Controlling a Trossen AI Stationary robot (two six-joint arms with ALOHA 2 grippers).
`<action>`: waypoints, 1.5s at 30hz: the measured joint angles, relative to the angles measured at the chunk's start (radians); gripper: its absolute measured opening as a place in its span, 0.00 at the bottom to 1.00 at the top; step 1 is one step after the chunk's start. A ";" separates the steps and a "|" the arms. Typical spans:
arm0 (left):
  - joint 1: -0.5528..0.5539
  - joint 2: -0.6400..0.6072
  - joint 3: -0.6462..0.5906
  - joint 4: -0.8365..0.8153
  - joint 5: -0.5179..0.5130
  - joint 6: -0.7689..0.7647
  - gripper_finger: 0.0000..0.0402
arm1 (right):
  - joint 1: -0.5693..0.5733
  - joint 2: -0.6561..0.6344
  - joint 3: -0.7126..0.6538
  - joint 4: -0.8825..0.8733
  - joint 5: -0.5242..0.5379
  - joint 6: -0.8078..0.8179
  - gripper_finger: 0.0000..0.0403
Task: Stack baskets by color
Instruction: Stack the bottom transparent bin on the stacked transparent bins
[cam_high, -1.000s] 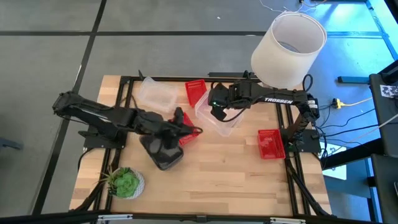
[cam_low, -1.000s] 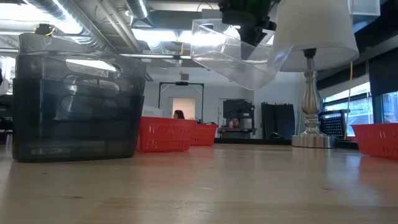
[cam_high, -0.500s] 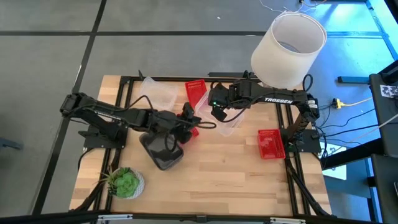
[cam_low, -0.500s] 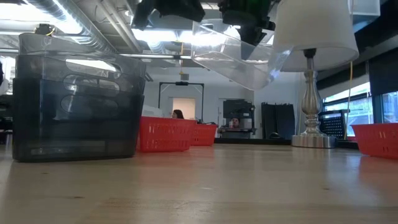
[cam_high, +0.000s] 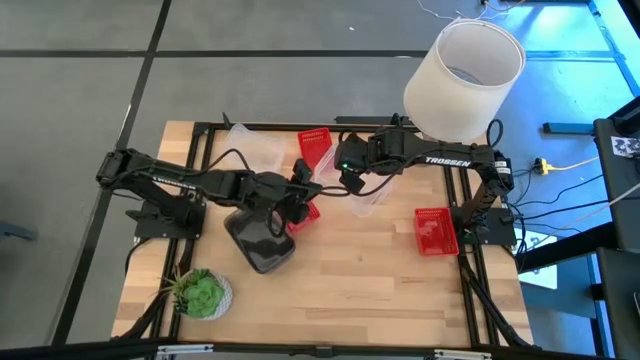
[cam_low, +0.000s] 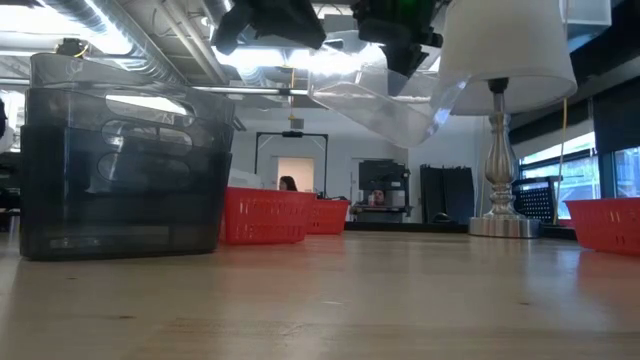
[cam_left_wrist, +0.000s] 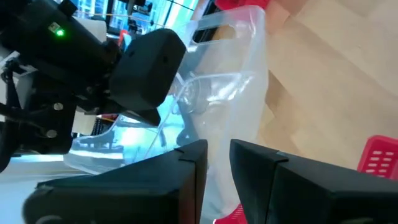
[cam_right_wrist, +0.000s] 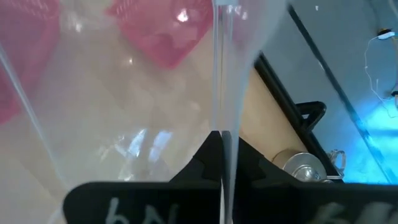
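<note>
**Clear basket aloft between two end effectors**

The right end effector (cam_low: 400, 35) holds a tilted clear basket (cam_low: 385, 95) high above the bench (cam_low: 330, 300). The left end effector (cam_low: 270, 20) hangs just beside it. Below them stand a dark grey basket (cam_low: 125, 160), red baskets (cam_low: 265, 217) and a lamp base (cam_low: 502, 215).

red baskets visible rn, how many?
3: back red basket at the table's far edge, middle red basket partly under the left arm, right red basket by the right arm's base.
</note>
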 joint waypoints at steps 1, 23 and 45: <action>0.000 0.000 0.000 0.002 0.000 0.002 0.15 | 0.000 0.000 0.000 0.000 0.012 0.000 0.00; -0.004 0.000 0.000 0.021 -0.161 0.185 0.15 | 0.001 0.000 -0.001 0.009 0.229 0.004 0.00; 0.012 0.164 0.000 0.166 -0.368 0.551 0.16 | 0.000 0.001 -0.001 0.013 0.230 0.000 0.00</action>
